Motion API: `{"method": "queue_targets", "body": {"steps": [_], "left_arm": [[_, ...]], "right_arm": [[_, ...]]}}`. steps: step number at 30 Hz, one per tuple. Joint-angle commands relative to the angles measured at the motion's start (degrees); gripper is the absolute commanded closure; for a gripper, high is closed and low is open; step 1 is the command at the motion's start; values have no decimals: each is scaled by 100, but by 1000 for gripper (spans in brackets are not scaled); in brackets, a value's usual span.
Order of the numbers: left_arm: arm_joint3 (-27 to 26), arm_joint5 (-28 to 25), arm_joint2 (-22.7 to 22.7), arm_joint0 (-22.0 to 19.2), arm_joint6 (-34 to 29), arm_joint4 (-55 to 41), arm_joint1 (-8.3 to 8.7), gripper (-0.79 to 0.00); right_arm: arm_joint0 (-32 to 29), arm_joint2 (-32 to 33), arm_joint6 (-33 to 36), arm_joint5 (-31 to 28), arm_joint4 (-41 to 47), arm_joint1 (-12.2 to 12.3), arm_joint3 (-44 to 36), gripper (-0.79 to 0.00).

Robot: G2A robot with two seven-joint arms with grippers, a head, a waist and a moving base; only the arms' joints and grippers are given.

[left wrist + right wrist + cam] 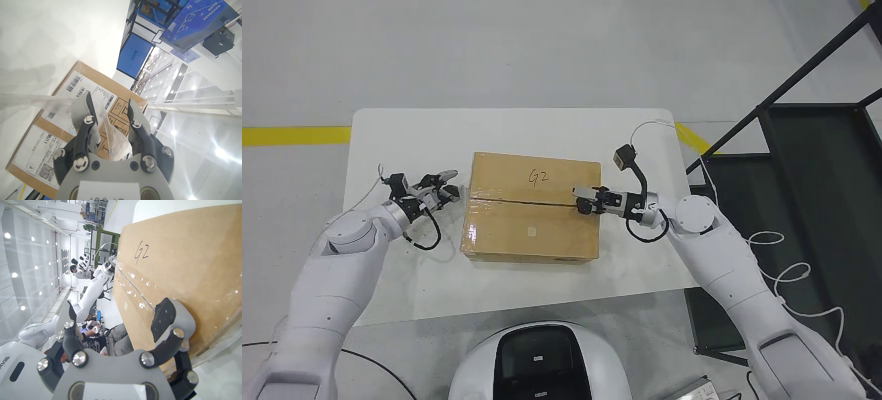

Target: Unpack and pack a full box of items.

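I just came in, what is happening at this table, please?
A closed brown cardboard box lies on the white table, its top seam taped. The left gripper, open, sits at one end with crumpled clear film between its fingers. The right gripper, open, is at the other end, one finger at the seam.

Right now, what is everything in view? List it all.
box: one, brown, shut, mid-table
seam tape: one, clear, along the box top
labels: several, white, on the box side facing the left claw
tape strip: one, clear, loose, between the left claw's fingers
table: one, white, under the box
floor line: one, yellow, beyond the table
rack: one, black, off the table on the right arm's side
left claw: open, at the labelled side
right claw: open, one finger on the box top by the seam
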Motion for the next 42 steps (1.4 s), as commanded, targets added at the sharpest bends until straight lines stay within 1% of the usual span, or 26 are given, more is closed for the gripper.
{"method": "queue_targets", "body": {"steps": [1, 3, 7, 8, 9, 11, 13, 14, 15, 18, 20, 23, 26, 30, 33, 40, 42], "left_arm": [[55, -2, 37, -54, -78, 115, -7, -332], [85, -33, 48, -76, -137, 182, -10, -329], [108, -151, 23, -72, -217, 225, -12, -262], [115, -166, 18, -69, -227, 226, -13, -228], [122, -182, 10, -69, -241, 229, -16, -175], [130, -207, -8, -60, -265, 190, -23, -135], [132, -230, -19, -55, -270, 182, -30, -34], [131, -237, -27, -50, -265, 163, -34, -25], [128, -256, -39, -43, -241, 149, -38, -28], [91, -360, -109, 18, -87, 61, -47, -80], [5, -488, -172, 100, 59, 47, -44, -92], [-243, -722, -274, 296, 371, 85, -32, -166], [-613, -949, -363, 547, 714, 192, -17, -206], [-1156, -1211, -505, 924, 1117, 288, 5, -215], [-1514, -1328, -631, 1190, 1220, 204, 18, -191], [-1938, -1534, -869, 1540, 1259, 15, 29, -212], [-2054, -1657, -919, 1624, 1196, -45, 28, -240]], "right_arm": [[-2, 17, 10, -1, -6, 3, 6, -785], [-10, 36, 12, -5, -14, 7, 9, -785], [-24, 51, 29, 7, -18, 8, 7, -785], [-26, 52, 29, 7, -23, 8, 8, -785], [-27, 54, 24, 10, -34, 7, 6, -785], [-30, 53, 24, 14, -41, 6, 1, -785], [-28, 54, 31, 22, -43, 4, -3, -785], [-26, 55, 30, 23, -50, 4, -7, -785], [-25, 56, 26, 23, -64, 4, -9, -785], [-28, 61, 3, 28, -82, 2, -15, -785], [-31, 62, -4, 37, -86, 0, -19, -785], [-31, 62, -11, 40, -86, -3, -11, -785], [-30, 49, -15, 37, -88, -10, -10, -785], [-21, 36, -12, 38, -92, -18, -20, -785], [-19, 30, -19, 34, -103, -23, -28, -785], [-29, 37, -10, 17, -101, -28, -39, -785], [-34, 41, -10, 19, -103, -28, -45, -785]]}}
